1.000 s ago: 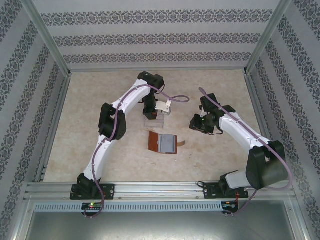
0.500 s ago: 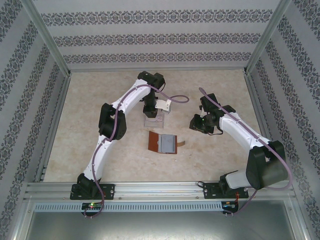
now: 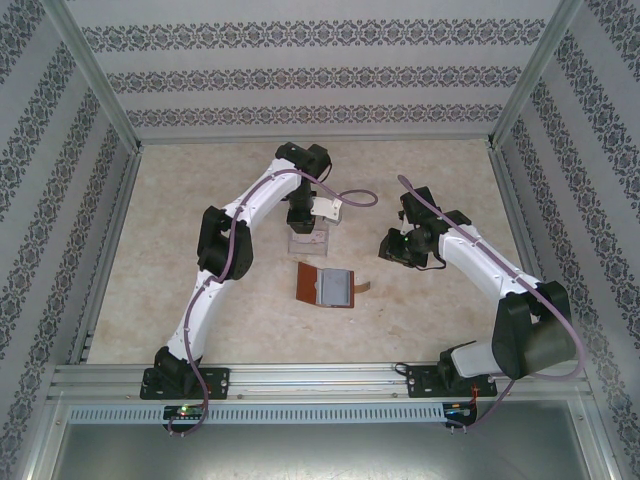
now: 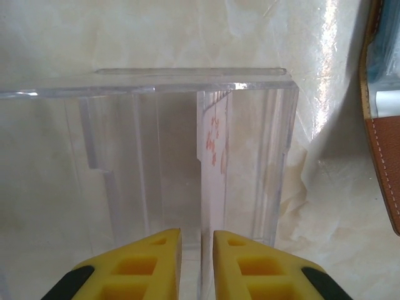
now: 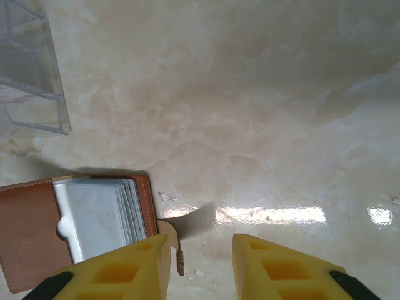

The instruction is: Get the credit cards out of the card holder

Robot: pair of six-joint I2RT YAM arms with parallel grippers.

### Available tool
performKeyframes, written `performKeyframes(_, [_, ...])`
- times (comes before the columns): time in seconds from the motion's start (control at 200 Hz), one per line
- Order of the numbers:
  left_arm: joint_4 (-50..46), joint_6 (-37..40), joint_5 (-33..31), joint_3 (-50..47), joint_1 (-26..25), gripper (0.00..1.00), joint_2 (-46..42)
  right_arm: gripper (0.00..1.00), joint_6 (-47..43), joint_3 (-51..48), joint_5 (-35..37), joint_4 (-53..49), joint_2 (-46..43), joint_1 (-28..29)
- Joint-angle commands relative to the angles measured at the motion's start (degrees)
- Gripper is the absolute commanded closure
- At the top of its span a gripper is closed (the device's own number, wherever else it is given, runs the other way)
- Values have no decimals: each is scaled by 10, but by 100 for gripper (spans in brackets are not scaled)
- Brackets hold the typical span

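The card holder [image 3: 327, 286] lies open on the table, a brown leather wallet [image 5: 31, 225] with its snap tab pointing right. Several pale credit cards [image 5: 94, 215] sit stacked in its grey-blue side. One more thin card [image 4: 212, 156] stands on edge in a slot of the clear rack [image 4: 125, 156]. My left gripper [image 4: 197, 240] hangs over that rack [image 3: 308, 240], its jaws a little apart on either side of the card's top edge, not pinching it. My right gripper [image 5: 201, 247] is open over bare table just right of the snap tab, with nothing between its fingers.
The clear ridged rack [image 5: 25, 75] stands just behind the wallet. Patterned walls and aluminium rails [image 3: 110, 130] enclose the marbled tabletop [image 3: 200, 200] on three sides. Both arms lean inward toward the middle of the table.
The left jaws have parted slightly, letting go of the card standing in the rack. The left gripper has shifted slightly toward the back; the right arm and the wallet have not visibly moved.
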Motion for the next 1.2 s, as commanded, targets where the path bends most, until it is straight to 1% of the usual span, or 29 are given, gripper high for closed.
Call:
performKeyframes(0.0, [3,0,0,6,-2,78,-14,68,-3,4,-10,-1,4,-6])
performKeyframes(0.11, [6,-1,7,4,-2,77,-20,68,-3,3,-7,-1,3,-5])
performKeyframes(0.16, [10,-1,8,1,-3,79,-23,68,-3,3,-7,-1,4,-6])
performKeyframes(0.29, [10,1,10,-1,-2,85,-23,68,-3,3,-8,-1,5,-5])
performKeyframes(0.375, [11,1,7,-4,-2,92,-22,68,-3,2,-8,-1,5,-5])
performKeyframes(0.51, [9,2,10,-11,-2,96,-20,68,-4,2,-8,-2,5,-5])
performKeyframes(0.944, [-32,2,42,-15,-3,96,-9,68,-3,0,-8,-2,4,-5])
performKeyframes(1.054, [-37,-2,45,-15,-2,93,-10,68,-4,1,-9,-3,2,-4])
performKeyframes(1.194, [-32,-9,41,-15,-2,83,-19,68,-4,4,-7,-4,-1,-4])
